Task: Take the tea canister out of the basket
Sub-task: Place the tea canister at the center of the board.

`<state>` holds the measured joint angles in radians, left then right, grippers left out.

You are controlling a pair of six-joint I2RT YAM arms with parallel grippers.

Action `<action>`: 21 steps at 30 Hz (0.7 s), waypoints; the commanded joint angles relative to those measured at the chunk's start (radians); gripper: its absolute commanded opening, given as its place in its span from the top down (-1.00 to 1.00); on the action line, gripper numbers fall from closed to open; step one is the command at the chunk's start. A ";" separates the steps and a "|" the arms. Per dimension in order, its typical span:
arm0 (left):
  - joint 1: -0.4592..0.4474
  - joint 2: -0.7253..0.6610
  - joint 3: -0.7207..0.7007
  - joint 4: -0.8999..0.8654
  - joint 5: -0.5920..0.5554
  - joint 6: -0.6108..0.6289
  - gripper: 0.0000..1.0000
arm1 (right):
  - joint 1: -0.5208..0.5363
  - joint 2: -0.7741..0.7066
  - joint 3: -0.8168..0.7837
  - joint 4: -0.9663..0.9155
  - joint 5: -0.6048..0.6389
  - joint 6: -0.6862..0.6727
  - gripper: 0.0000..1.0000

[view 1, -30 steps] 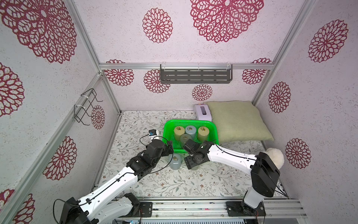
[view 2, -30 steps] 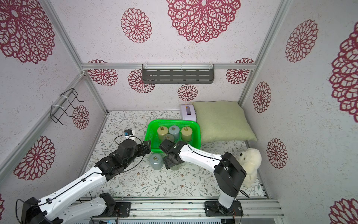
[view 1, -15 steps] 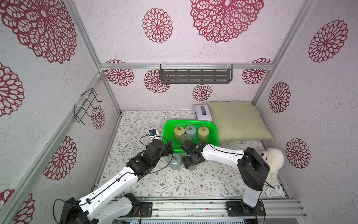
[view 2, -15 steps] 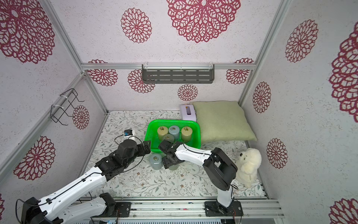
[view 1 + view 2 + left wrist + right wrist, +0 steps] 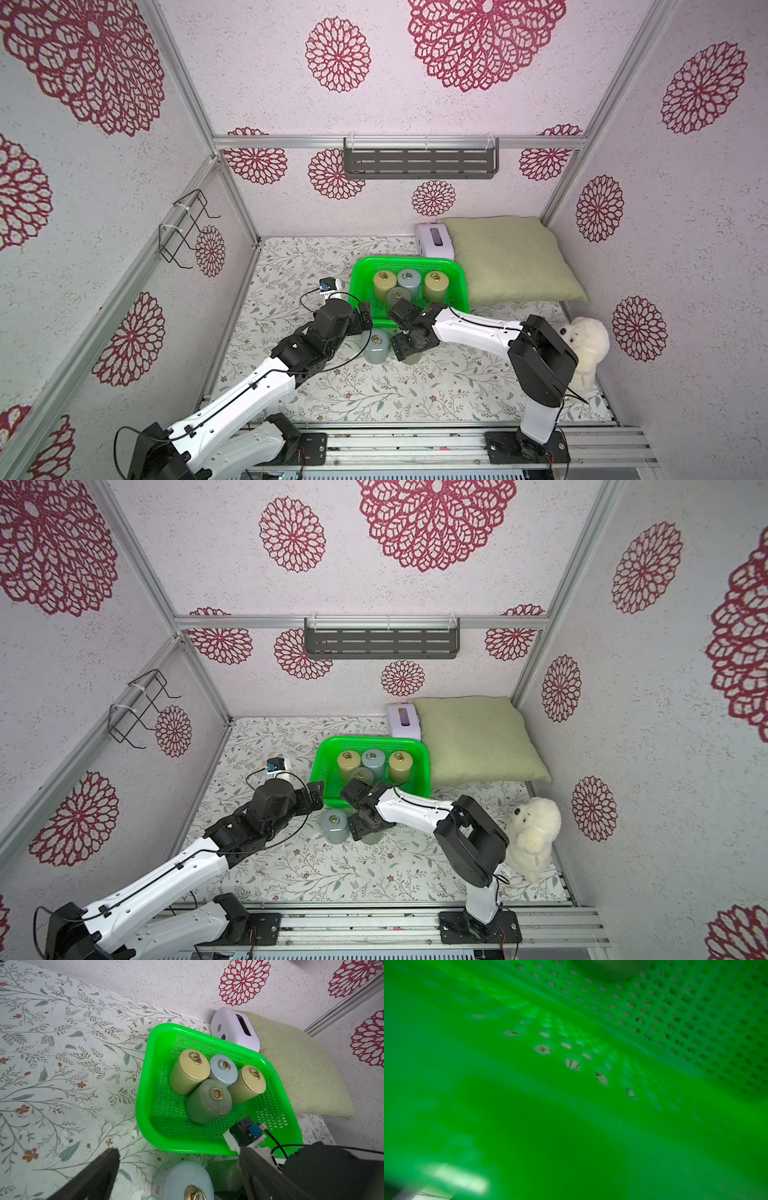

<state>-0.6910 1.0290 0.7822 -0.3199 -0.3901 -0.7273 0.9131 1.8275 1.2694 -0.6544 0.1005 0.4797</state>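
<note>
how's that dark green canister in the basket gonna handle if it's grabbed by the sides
The dark green canister looks glazed and glossy, so probably slippery and rigid, perhaps breakable. Squat and upright, it seems unlikely to tip. Its lid looks separate and may lift off by the ring.

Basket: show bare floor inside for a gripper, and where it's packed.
Free: floor between the dark green canister and the near rim of the basket. Crowded: four canisters bunch toward the far wall; right arm overhangs the near rim.

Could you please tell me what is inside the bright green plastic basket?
The bright green mesh plastic basket holds two tan lidded canisters, one pale blue canister and one dark green canister. The right arm covers its near corner.
</note>
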 commanded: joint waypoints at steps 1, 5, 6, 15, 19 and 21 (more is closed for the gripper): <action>0.008 -0.004 -0.014 0.001 0.006 0.001 -0.95 | -0.014 -0.027 0.009 0.020 -0.005 -0.006 -0.73; 0.008 -0.003 -0.011 0.002 0.014 0.003 -0.95 | -0.014 -0.056 0.013 0.008 -0.004 0.002 -0.98; 0.008 -0.001 -0.011 0.001 0.015 0.003 -0.95 | -0.015 -0.065 0.015 0.002 0.000 0.005 -0.98; 0.008 -0.018 -0.016 -0.004 0.010 0.015 -0.95 | -0.015 -0.178 0.036 -0.050 0.034 0.006 -0.98; 0.011 -0.010 -0.027 0.000 -0.068 0.028 -0.95 | -0.015 -0.239 0.044 -0.066 0.047 -0.005 -0.98; 0.016 0.004 -0.027 0.006 -0.077 0.036 -0.95 | -0.014 -0.265 0.048 -0.070 0.061 -0.017 -0.98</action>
<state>-0.6884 1.0279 0.7650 -0.3202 -0.4202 -0.7170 0.9035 1.6253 1.2854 -0.6895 0.1204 0.4850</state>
